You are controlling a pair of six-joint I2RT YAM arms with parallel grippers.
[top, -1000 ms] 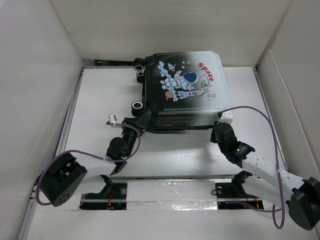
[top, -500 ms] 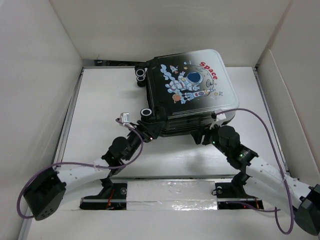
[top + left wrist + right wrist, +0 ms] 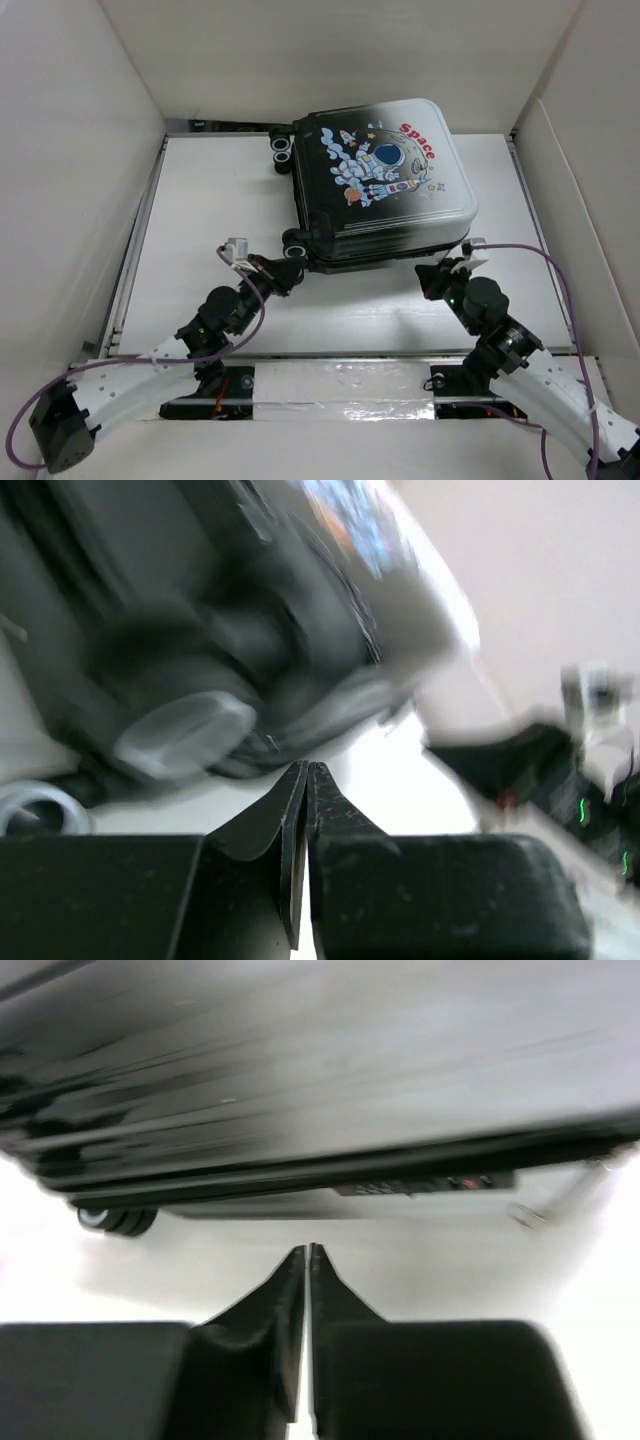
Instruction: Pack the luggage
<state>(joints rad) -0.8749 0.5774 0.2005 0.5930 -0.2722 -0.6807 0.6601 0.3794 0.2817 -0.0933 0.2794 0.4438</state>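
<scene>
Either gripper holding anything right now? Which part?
Nothing is held. The left gripper and right gripper are both shut with nothing between the fingers; the luggage lies just ahead.

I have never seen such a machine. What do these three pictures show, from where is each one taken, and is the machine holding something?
This is a robot with two arms, fixed at the near edge of a white table. Each arm ends in a gripper with two fingers. The wide picture is taken from above and behind the arms. The other two come from small cameras on the wrists, so each shows its own fingers at the bottom.

On the table lies one closed suitcase, flat, with an astronaut print on top. The left gripper is shut and empty, close to a wheel of the suitcase. The right gripper is also shut and empty, and faces the suitcase's near edge. Nothing is held.
</scene>
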